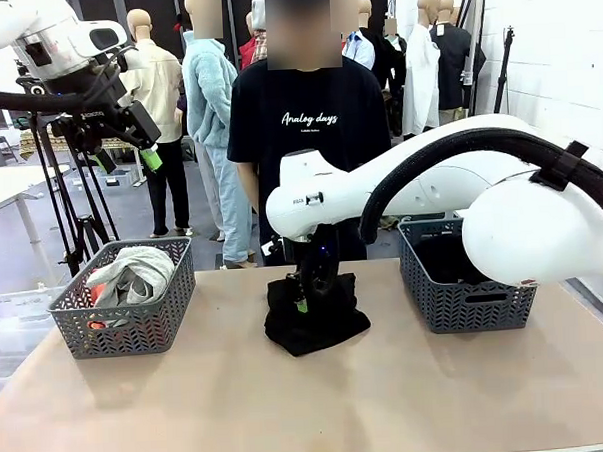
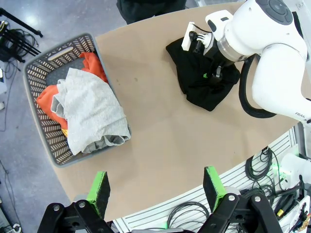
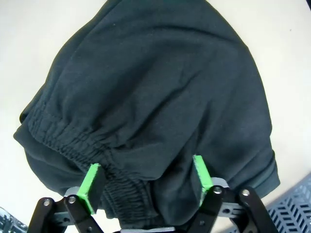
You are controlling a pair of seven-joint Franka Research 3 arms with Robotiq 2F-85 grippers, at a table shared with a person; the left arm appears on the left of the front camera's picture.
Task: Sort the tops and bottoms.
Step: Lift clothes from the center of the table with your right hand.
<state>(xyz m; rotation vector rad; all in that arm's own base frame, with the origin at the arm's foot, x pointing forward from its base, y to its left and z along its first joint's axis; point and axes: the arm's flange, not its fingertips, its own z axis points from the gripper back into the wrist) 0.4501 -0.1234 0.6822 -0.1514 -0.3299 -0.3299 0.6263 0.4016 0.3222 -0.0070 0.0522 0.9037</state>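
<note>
Right tool [image 3: 147, 187] straddling black bottoms [image 3: 150, 97] (crumpled, elastic-waisted)

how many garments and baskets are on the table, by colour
black garment: 1, on the table between the baskets
pale grey garment: 1, in the left basket
red-orange garment: 1, under the grey one
grey baskets: 2, left and right basket
total: 5; the right basket's inside looks dark and cannot be counted
</note>
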